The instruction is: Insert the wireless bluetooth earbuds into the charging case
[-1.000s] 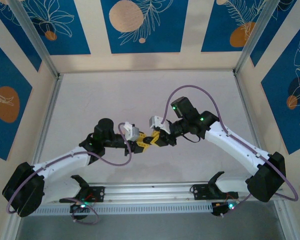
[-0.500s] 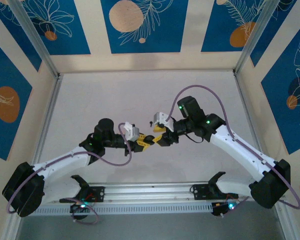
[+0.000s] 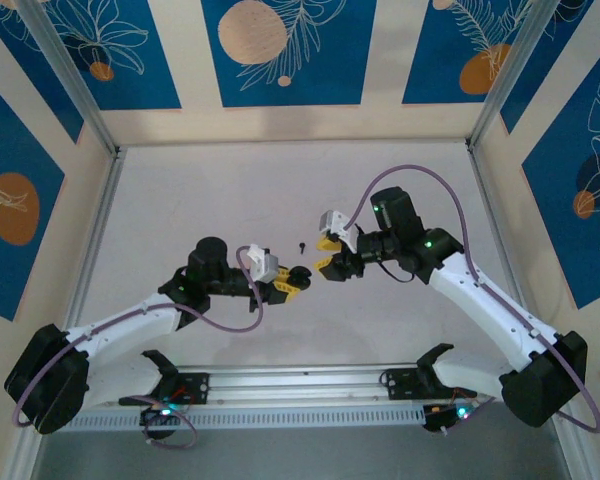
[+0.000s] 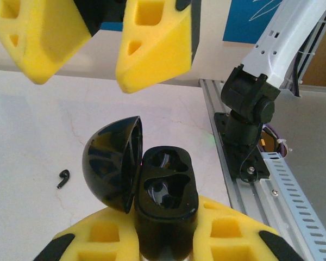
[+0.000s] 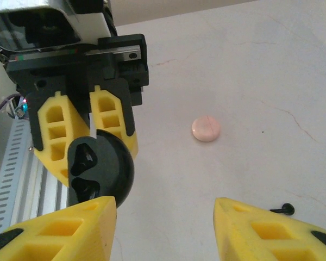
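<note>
Two claws are facing each other high over the desk (image 5: pixel 250 65), and no earbud is sitting in a case yet. Nearest the arm bases, the left claw (image 3: pixel 292 280) is clamping the black case (image 4: pixel 165 190) by its lower body. The lid (image 4: pixel 111 163) is hanging open to one side, and both sockets inside are looking empty. Off to one side of this claw, well apart from the black case, a pale pink round case (image 5: pixel 206 129) is lying on the desk. It seems to be shut, though it is too small to be sure.

Just ahead of the left claw, the right claw (image 5: pixel 163 217) is hovering with its jaws apart, carrying nothing and pointing toward the open case. Just beyond and beside its tips, one black earbud (image 4: pixel 63 178) is lying loose on the desk, with neither claw touching it.

Judging by this, only the preparation is looking finished: a case is open and being held ready. Picking up that earbud and seating it in a socket is still waiting, as is filling the second socket. The pink case is probably still waiting too.
</note>
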Robot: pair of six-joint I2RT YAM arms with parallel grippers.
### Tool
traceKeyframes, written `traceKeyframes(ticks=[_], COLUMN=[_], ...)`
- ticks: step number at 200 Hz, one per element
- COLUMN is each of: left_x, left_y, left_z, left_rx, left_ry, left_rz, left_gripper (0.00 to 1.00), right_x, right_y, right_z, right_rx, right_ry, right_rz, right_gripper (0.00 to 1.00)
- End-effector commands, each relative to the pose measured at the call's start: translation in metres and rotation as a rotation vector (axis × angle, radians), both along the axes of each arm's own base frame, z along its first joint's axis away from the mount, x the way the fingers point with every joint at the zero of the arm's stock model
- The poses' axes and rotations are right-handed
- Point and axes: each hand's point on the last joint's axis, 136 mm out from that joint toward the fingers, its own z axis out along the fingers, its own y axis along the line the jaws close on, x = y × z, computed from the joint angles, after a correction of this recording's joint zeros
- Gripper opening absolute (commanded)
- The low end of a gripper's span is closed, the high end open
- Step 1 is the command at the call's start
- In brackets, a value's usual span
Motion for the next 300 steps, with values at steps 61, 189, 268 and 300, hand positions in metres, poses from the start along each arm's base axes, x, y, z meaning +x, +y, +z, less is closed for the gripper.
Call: traceKeyframes(ticks=[61, 189, 268, 300], left_x=[0.038, 0.053, 0.055, 0.055], left_y=[0.020, 0.053, 0.056, 0.056], left_z=[-0.037, -0.078, -0.076, -0.076], left_rx=[0.071, 0.200, 0.207, 0.206], left_ry=[0.034, 0.084, 0.078, 0.085], left_rz=[0.282, 0.481, 0.493, 0.494], left_gripper=[0.11, 0.13, 0.13, 0.13], right_x=[0.073, 0.157, 0.170, 0.168], right_y=[-0.022, 0.011, 0.022, 0.028], right_z=[-0.039, -0.177, -0.212, -0.219], right_rx=[-0.121, -0.522, -0.655, -0.660], right_ry=[0.417, 0.847, 0.833, 0.854], right_rz=[-0.498, -0.873, -0.879, -0.859], right_gripper=[0.53, 0.47, 0.42, 0.41])
